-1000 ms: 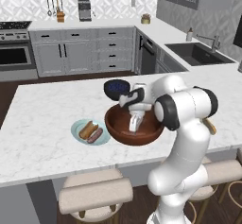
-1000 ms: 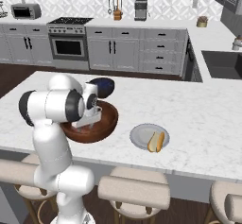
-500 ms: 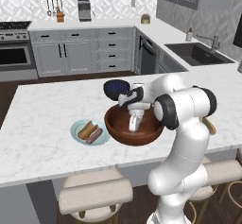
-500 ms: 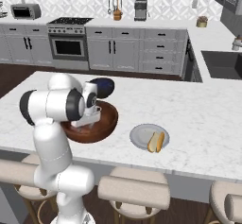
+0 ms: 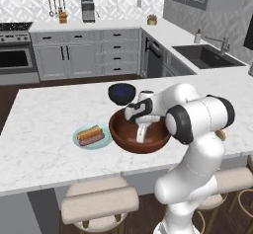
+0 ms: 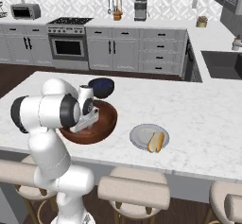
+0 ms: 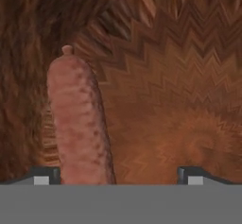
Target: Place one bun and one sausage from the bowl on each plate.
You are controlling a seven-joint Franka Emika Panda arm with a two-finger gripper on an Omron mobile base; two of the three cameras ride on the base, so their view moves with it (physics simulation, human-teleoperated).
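one sausage [image 7: 80, 124] in the bowl [image 5: 123, 138], claw [image 7: 118, 173] spread apart above it

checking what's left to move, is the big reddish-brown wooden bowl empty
Not empty. In the hand view one pinkish-brown sausage lies on the large reddish-brown wooden bowl floor. No bun shows there.
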